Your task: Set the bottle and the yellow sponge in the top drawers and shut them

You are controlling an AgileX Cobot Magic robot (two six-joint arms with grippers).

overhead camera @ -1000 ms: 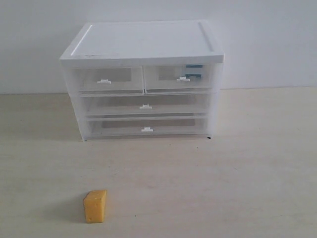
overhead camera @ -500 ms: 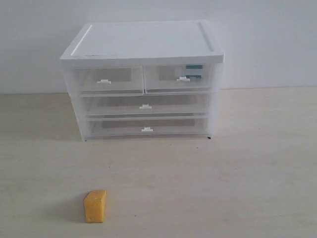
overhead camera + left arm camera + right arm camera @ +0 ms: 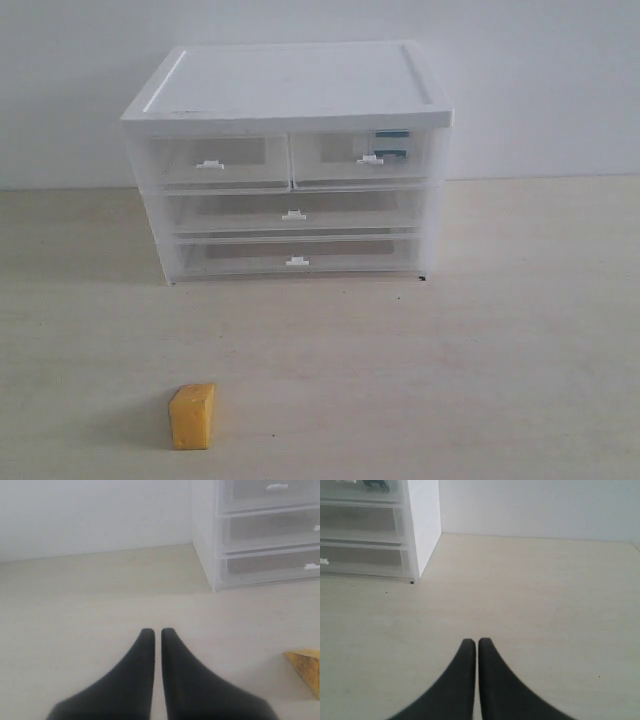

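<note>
Nothing has moved over the last second: the exterior view is the same in all three frames, with no arm in shot. My read is a pause between steps, with half the task done.

Left to right:
- yellow sponge sits alone on the desk, near the front edge toward the front-left corner and well apart from the cabinet. It's not yet picked.
- left hand: fingers narrow, almost touching, holding nothing, over bare desk.
- The cabinet stands at the back edge. The left top drawer is pushed in and looks empty through the clear front.
- The right top drawer is also pushed in. The bottle shows through it as teal bands, so that half looks finished.
- right hand: fingers pressed together, empty, over bare desk off the cabinet's right side.

View differences:
- Only the exterior view shows both top drawers, the sponge and the bottle together. It shows neither hand.
- The left wrist view catches the sponge at the frame edge, off to the side of the fingers and not between them. It also shows the cabinet's left corner.
- The right wrist view shows the cabinet's right corner and a dark sliver of the bottle. It shows no sponge.

Likely still to do: open the left top drawer, grab the sponge, drop it in and close.
</note>
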